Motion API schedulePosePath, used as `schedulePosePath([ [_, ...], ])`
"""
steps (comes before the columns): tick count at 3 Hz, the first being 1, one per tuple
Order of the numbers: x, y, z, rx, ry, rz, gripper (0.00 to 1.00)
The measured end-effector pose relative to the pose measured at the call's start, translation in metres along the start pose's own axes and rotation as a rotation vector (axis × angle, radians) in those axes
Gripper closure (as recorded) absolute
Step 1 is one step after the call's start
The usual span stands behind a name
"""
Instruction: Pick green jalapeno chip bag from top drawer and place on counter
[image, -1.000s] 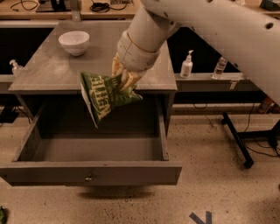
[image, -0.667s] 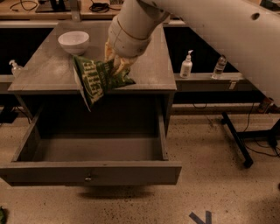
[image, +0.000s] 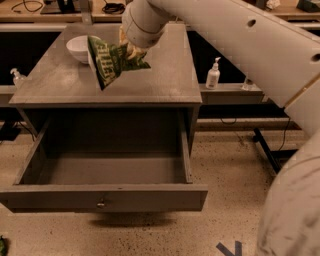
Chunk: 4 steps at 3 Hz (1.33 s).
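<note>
The green jalapeno chip bag (image: 111, 59) hangs in the air above the counter (image: 150, 80), tilted with its bottom corner pointing down and left. My gripper (image: 131, 49) is shut on the bag's upper right edge, at the end of the large white arm that comes in from the upper right. The top drawer (image: 105, 192) is pulled wide open below the counter; its inside shows nothing, and its front panel carries a small round metal knob (image: 101, 204).
A white bowl (image: 80, 48) stands on the counter's back left, just left of the bag. A soap bottle (image: 213, 74) stands on a low shelf to the right, another (image: 18, 78) to the left. A black stand leg (image: 267, 150) lies on the floor at right.
My gripper has carried the bag up and back from above the open drawer to above the counter, toward the bowl.
</note>
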<state>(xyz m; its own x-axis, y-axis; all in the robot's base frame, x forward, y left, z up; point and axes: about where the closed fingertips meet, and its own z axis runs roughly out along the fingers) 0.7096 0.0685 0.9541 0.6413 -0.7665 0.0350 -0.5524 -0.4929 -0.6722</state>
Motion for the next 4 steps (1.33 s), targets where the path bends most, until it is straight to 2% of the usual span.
schedulePosePath([
  [1, 0.032, -0.019, 0.030, 0.003, 0.007, 0.144, 0.84],
  [2, 0.062, -0.019, 0.038, -0.030, 0.043, 0.294, 0.59],
  [3, 0.066, -0.018, 0.041, -0.036, 0.050, 0.324, 0.29],
  [4, 0.066, -0.017, 0.043, -0.040, 0.049, 0.326, 0.07],
])
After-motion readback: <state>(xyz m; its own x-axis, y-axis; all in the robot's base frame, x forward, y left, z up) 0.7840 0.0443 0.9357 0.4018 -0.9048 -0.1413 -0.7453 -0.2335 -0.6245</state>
